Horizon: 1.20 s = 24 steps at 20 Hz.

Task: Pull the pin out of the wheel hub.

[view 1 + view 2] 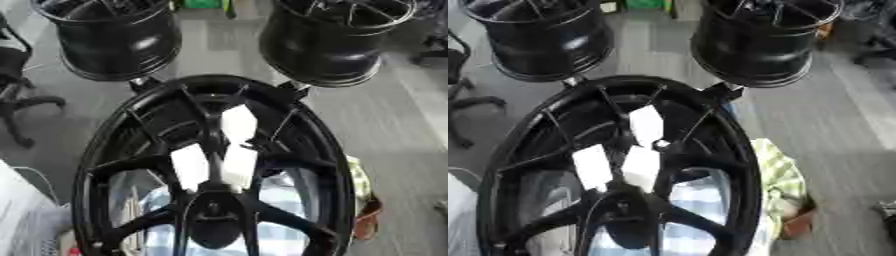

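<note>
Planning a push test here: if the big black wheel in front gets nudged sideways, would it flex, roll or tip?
The front wheel looks like rigid cast metal with thin spokes, so probably no flex. It appears to lie flat, so a nudge would more likely slide it than roll it or tip it. Probably heavy for its size.

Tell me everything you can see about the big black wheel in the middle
The big black wheel fills the centre and runs off the bottom edge. It looks like glossy dark metal, with thin spokes running from a round rim to a hub near the bottom. Three white rectangular patches sit among the spokes above the hub; what they are is unclear. Checked cloth shows through the openings and at its right side. Two more black wheels are beyond it. No hand touches it, and no pin can be made out.
</note>
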{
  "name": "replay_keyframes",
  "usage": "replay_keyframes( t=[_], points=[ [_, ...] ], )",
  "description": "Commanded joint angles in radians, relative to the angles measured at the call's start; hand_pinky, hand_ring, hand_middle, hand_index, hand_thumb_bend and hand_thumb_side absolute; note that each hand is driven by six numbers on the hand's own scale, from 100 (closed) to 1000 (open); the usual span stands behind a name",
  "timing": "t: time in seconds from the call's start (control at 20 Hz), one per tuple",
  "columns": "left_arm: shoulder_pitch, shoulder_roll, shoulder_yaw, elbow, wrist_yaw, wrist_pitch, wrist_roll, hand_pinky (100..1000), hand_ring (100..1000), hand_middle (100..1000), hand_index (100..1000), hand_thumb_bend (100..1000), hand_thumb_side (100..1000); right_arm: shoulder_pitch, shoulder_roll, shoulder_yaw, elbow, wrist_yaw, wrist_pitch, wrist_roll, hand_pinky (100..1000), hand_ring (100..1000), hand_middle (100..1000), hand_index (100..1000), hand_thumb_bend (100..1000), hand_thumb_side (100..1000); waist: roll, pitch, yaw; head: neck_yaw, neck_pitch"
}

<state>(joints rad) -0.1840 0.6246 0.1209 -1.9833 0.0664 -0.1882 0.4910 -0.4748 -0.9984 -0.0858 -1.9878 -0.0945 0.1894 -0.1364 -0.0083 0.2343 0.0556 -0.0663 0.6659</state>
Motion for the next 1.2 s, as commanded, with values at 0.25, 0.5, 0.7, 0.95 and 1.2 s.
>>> replay_keyframes(
  t=[0.25, 0.5, 0.7, 0.95, 1.2],
  points=[
    [-0.008, 0.038, 0.012, -0.017, 0.001, -0.003, -0.003, 771, 867, 733, 883, 328, 714, -0.014, -0.039, -0.010, -0.012, 0.010, -0.001, 0.004, 827, 773, 776, 842, 248, 453, -0.001, -0.019, 0.001, -0.002, -0.006],
    [-0.007, 0.037, 0.012, -0.017, 0.002, -0.002, -0.004, 771, 867, 733, 883, 328, 713, -0.020, -0.044, -0.003, -0.012, 0.010, -0.004, 0.018, 829, 776, 777, 844, 250, 454, -0.001, -0.020, 0.002, -0.004, -0.004],
    [-0.008, 0.039, 0.010, -0.017, 0.003, -0.001, -0.005, 771, 867, 733, 883, 328, 713, -0.042, -0.072, 0.020, -0.012, 0.023, -0.011, 0.069, 830, 780, 779, 846, 261, 454, -0.002, -0.022, 0.002, -0.003, -0.006],
    [-0.016, 0.050, 0.001, -0.017, 0.004, -0.001, -0.013, 771, 867, 733, 883, 326, 715, -0.055, -0.101, 0.047, -0.012, 0.044, -0.026, 0.098, 841, 798, 781, 847, 302, 496, -0.014, -0.022, 0.015, -0.022, -0.013],
    [-0.034, 0.060, -0.013, -0.017, 0.011, 0.000, -0.029, 770, 868, 733, 883, 324, 716, -0.079, -0.220, 0.166, -0.012, 0.114, -0.099, 0.172, 848, 813, 785, 848, 365, 501, -0.025, -0.017, 0.036, -0.050, -0.017]
  ],
)
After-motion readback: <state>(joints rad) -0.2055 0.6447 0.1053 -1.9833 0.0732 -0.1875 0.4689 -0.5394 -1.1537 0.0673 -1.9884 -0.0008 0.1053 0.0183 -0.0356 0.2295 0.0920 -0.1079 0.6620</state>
